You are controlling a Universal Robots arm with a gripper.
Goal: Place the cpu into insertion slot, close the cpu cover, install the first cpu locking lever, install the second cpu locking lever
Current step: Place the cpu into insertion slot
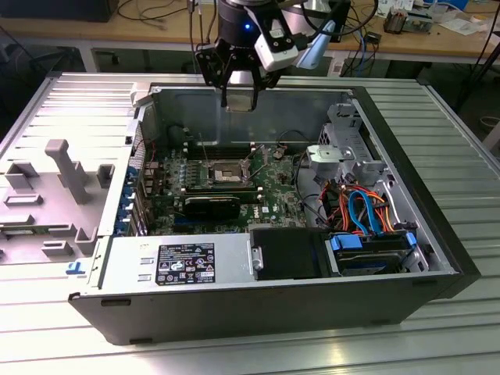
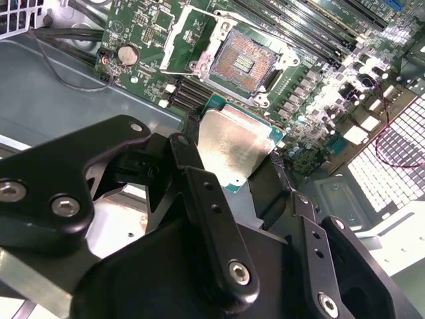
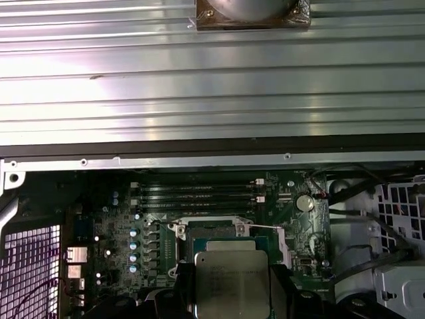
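In the first wrist view the cpu [image 3: 232, 282] runs off the picture's lower edge. It covers most of the insertion slot [image 3: 212, 231] behind it (a strip of the rim is clear). In the second wrist view the black fingers [image 2: 199, 193] of the tool [image 2: 232, 163] hide the cpu's near corner and the side edges where they clamp it. In the exterior view the arm [image 1: 234, 23] is cut off by the top edge. The chip under the tool is a small silvery-grey square there, and the slot's pins are too small to tell.
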